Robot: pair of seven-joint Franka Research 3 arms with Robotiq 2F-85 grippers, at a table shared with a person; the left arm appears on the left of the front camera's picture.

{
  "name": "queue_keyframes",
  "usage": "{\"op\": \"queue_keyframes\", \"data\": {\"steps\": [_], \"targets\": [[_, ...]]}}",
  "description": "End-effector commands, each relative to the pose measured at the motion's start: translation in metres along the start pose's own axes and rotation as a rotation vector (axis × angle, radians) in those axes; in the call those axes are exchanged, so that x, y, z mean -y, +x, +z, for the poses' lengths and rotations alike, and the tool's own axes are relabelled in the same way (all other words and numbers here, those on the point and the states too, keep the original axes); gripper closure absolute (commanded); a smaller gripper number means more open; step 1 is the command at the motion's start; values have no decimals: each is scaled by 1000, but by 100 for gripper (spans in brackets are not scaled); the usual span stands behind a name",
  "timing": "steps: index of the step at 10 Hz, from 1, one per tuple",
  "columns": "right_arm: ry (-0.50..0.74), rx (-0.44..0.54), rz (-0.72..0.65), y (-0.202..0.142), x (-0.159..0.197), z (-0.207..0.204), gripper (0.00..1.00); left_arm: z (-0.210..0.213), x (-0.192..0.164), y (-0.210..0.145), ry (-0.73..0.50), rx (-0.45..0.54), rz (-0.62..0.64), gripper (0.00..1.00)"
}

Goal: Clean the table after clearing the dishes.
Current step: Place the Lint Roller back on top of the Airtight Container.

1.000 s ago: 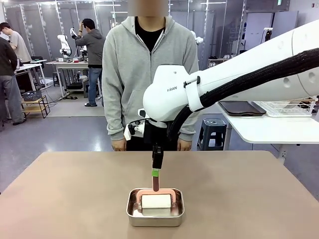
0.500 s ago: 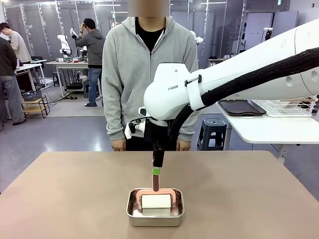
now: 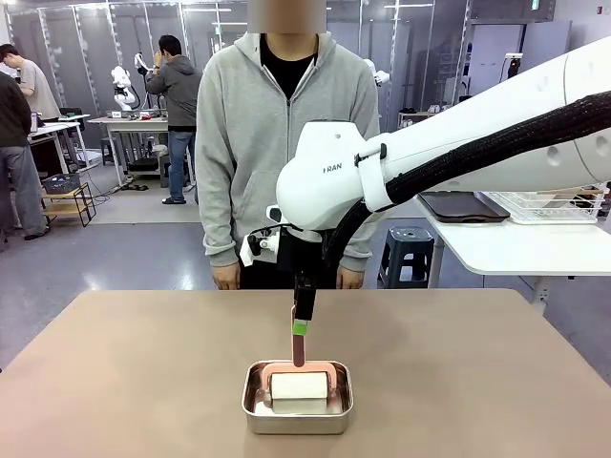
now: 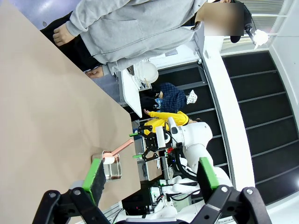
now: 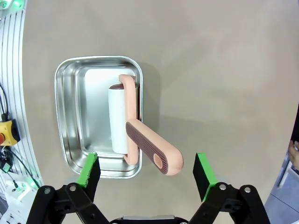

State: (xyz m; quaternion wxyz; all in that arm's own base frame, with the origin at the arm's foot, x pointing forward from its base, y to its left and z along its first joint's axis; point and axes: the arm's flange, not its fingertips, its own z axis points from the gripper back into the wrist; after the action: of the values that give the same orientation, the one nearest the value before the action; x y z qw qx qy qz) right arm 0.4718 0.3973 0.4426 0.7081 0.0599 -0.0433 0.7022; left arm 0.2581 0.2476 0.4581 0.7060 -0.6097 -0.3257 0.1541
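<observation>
Hovering: right gripper (image 5: 146, 170), jaws apart, above roller (image 5: 135, 135) in pan (image 5: 70, 116).

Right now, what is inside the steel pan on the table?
A lint roller lies in the steel pan, its white roll on the pan floor and its pink handle sticking out over the rim. The floor beneath the roll is covered.

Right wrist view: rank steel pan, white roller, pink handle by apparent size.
1. steel pan, clearly largest.
2. pink handle, which rises toward the camera.
3. white roller.
</observation>
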Motion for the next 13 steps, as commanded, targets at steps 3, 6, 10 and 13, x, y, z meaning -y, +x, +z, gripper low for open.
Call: {"op": "queue_keyframes", "data": {"steps": [3,6,10,13], "targets": [[0,1,2,2,-2,1,0,2,3,1,-15,1,-12,0],[0,1,2,2,-2,1,0,2,3,1,-15,1,-12,0],[10,136,-79,-5,8,29,0,2,3,1,-15,1,-12,0],[62,401,-274,-40,22,74,0,2,3,1,-15,1,-12,0]]}}
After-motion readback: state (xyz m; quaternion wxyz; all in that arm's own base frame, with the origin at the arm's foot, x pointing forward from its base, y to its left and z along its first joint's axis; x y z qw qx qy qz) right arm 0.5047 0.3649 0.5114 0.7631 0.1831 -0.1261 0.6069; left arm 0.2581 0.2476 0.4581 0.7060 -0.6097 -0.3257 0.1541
